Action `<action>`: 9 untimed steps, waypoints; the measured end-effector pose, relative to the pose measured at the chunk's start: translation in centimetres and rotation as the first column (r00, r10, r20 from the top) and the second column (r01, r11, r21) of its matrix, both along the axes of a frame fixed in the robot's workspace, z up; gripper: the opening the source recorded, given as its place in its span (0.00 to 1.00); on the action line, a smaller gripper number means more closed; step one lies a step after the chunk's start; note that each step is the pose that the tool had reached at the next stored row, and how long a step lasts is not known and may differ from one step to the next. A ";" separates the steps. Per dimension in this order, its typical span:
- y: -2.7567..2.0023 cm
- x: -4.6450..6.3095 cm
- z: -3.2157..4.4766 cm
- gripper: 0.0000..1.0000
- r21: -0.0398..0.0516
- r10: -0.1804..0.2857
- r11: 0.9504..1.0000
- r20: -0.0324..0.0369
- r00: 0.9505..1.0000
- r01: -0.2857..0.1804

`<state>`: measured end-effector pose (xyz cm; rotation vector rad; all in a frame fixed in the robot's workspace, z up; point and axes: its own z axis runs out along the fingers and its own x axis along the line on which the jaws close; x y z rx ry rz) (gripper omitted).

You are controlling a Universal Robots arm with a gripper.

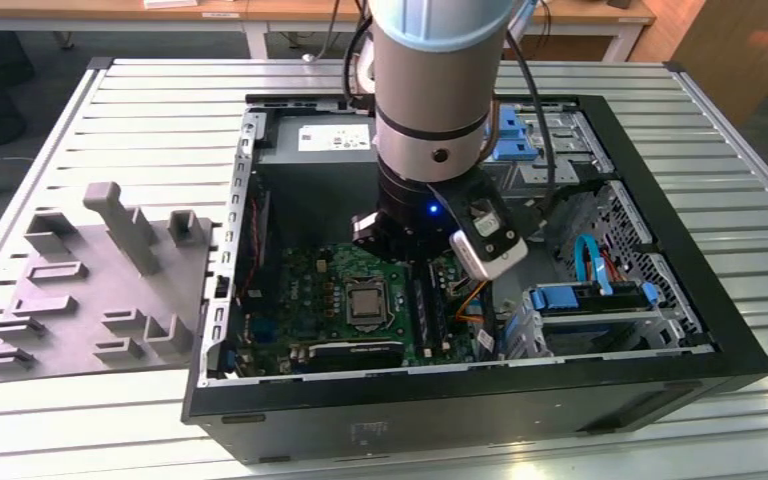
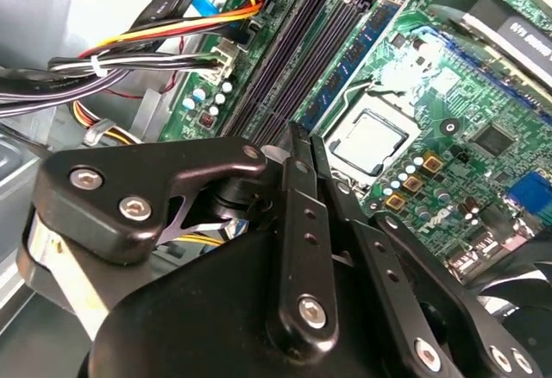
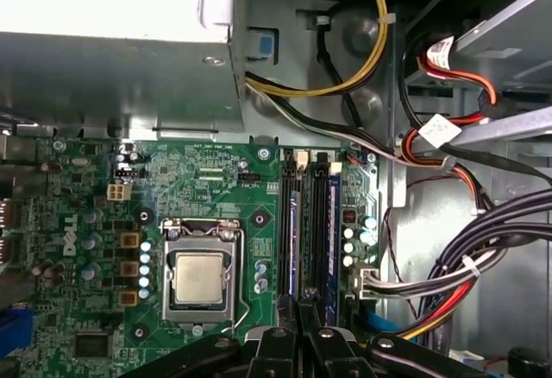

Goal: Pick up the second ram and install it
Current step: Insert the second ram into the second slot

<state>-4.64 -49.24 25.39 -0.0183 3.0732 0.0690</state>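
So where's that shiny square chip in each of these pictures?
Exterior view: the square chip lies mid-board, to the exterior view's left of the memory slots.
First wrist view: the chip lies beside those slots.
Second wrist view: the chip lies alongside the slots.
Shared landmark: the long dark memory slots.

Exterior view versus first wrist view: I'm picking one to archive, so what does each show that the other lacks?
The exterior view adds the grey fixture tray on the slatted table, the arm and the blue drive caddy. The first wrist view adds the yellow cable and a close look at the gripper over the memory slots. Both share those slots, the processor socket and the green motherboard.
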 end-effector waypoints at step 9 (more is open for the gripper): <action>0.43 0.4 -0.72 0.13 0.002 0.007 1.000 0.000 1.000 -0.007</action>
